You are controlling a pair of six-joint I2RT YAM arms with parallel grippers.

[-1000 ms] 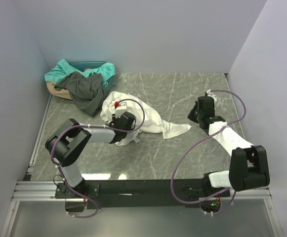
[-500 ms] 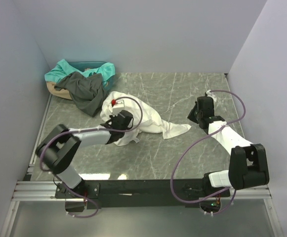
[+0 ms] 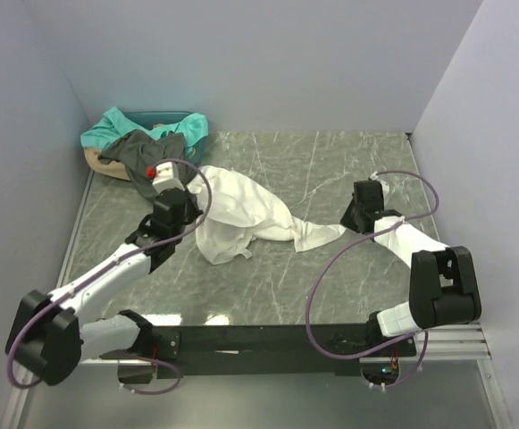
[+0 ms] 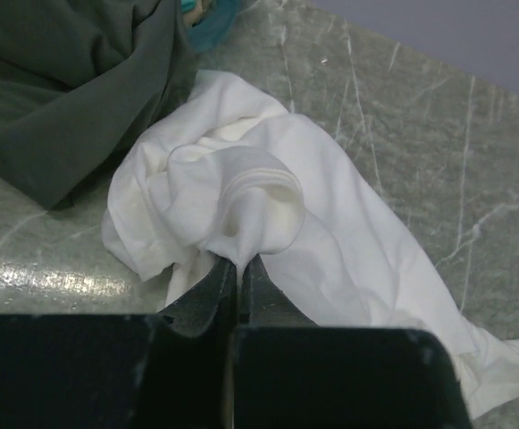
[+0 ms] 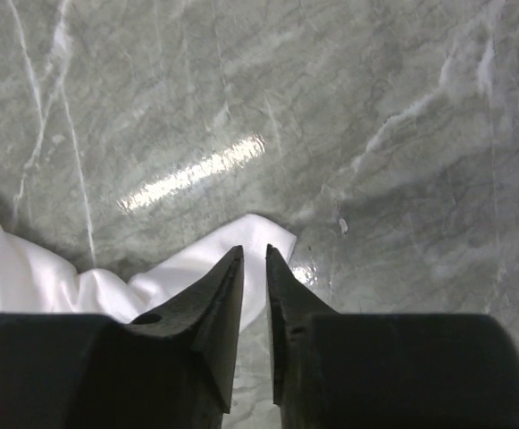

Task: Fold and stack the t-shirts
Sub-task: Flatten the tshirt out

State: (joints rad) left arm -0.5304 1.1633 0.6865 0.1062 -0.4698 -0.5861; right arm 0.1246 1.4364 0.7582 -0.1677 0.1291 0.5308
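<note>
White t-shirt lies bunched mid-frame, pinched in the closed left gripper. Right gripper is slightly parted and empty. Likely next: grasp the corner, spread flat.

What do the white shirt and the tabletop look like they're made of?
White t-shirt: soft matte knit, probably cotton; it bunches in limp folds, with a ribbed collar band. Table: hard, glossy grey marble-look surface, veined, mirroring a light; real stone or laminate, unclear.

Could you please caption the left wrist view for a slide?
Left end effector shut on a fold of the white t-shirt, dark grey t-shirt beyond.
</note>
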